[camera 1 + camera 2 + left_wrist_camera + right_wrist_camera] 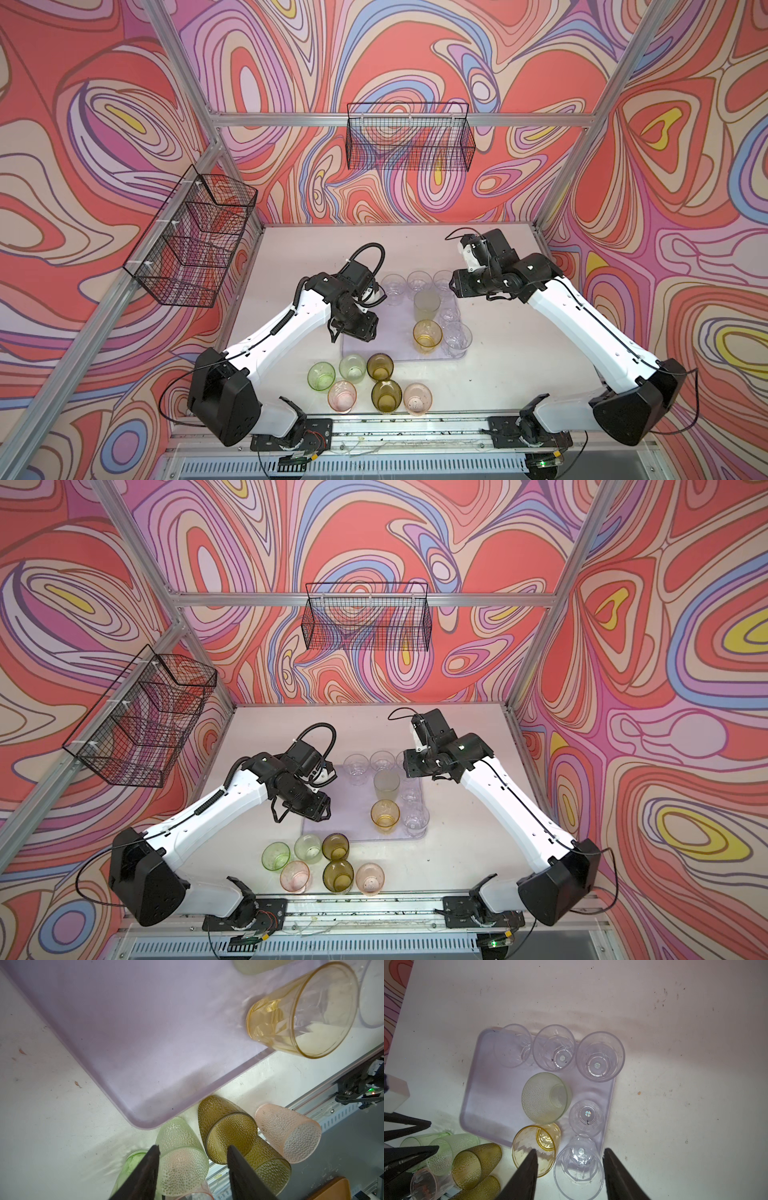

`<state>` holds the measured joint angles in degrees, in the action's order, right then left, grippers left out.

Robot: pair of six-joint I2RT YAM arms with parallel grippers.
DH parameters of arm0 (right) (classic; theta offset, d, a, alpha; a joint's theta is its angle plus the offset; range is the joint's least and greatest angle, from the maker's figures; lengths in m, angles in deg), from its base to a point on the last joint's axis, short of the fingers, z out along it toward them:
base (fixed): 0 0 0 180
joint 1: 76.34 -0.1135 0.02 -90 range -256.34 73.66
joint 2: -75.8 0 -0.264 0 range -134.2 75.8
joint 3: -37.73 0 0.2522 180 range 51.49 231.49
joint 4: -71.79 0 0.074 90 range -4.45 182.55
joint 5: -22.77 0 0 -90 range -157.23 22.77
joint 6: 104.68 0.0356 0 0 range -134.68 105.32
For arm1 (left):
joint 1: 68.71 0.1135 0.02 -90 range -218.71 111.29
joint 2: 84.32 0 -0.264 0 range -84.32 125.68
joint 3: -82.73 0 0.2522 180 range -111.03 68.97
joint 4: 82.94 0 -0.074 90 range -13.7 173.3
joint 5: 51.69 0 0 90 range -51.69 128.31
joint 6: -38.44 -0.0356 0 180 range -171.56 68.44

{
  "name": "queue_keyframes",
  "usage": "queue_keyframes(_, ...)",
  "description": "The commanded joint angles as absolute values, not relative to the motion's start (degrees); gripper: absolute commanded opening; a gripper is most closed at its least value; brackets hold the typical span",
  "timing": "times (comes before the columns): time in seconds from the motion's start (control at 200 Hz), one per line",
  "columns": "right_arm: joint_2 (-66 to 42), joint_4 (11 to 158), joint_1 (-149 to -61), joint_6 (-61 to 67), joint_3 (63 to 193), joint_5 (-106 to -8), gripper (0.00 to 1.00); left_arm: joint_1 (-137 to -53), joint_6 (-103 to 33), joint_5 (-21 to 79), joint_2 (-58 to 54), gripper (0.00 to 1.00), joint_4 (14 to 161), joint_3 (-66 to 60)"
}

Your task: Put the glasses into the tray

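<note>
The tray [388, 332] lies at the middle of the counter [519, 332]. Seven glasses [427, 334] already stand on it, along its far and right sides, and its left half is bare. Six more stand in a tight cluster between the tray and the counter's front edge. The left pincer [192, 1148] hangs over that cluster, half open and empty. It is roughly in line with the pale green glass [182, 1157], and the olive glass [226, 1130] is just beside that one. The right pincer [570, 1150] hovers high over the tray's far right corner, also half open with nothing in it.

The likeliest trouble is the crowding. A finger coming down into the narrow gap could tip the olive glass or shove the pink glass [291, 1132] towards the nearby front edge. The glasses taper and look slick, so a shallow or off-centre squeeze may let one squirt out. The tray looks light and may slide if a carried glass catches its rim. The right pincer, if lowered, could knock the clear glasses [554, 1047].
</note>
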<state>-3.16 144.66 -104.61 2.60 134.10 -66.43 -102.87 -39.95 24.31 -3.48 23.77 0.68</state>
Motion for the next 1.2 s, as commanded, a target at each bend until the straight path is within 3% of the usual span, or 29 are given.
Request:
queue_keyframes(0.0, -1.63, 144.43, -102.95, 3.83, 133.0, -63.78, 0.53, -104.55, -38.98, 24.62, -5.21, 0.54, 24.52, 2.26)
queue_keyframes(0.796, 0.51, 144.8, -99.02, 3.95, 131.21, -58.86, 0.54, -112.02, -35.21, 28.0, -2.26, 0.48, 29.5, 8.15)
queue_keyframes(1.197, 0.43, 145.09, -99.02, 3.77, 131.33, -59.09, 0.54, -112.74, -35.26, 28.29, -0.13, 0.37, 30.77, 9.03)
